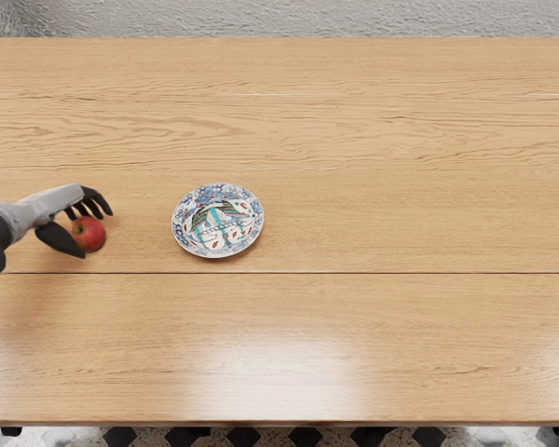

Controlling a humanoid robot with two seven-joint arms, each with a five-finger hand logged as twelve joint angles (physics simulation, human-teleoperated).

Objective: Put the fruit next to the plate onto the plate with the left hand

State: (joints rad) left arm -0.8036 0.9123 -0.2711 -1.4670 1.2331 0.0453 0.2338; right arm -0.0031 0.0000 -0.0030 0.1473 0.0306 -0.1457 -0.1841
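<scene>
A small red apple (pixel 90 233) lies on the wooden table to the left of the patterned plate (pixel 218 220). My left hand (pixel 79 222) comes in from the left edge and sits around the apple, black fingers above it and thumb below it. The fingers (pixel 95 202) curve over the fruit, but a firm grasp cannot be made out. The apple rests on the table surface, about a hand's width from the plate's left rim. The plate holds nothing.
The wooden table (pixel 373 186) stretches wide to the right and toward the back. A seam runs across it just below the plate. The table's front edge lies near the bottom of the picture.
</scene>
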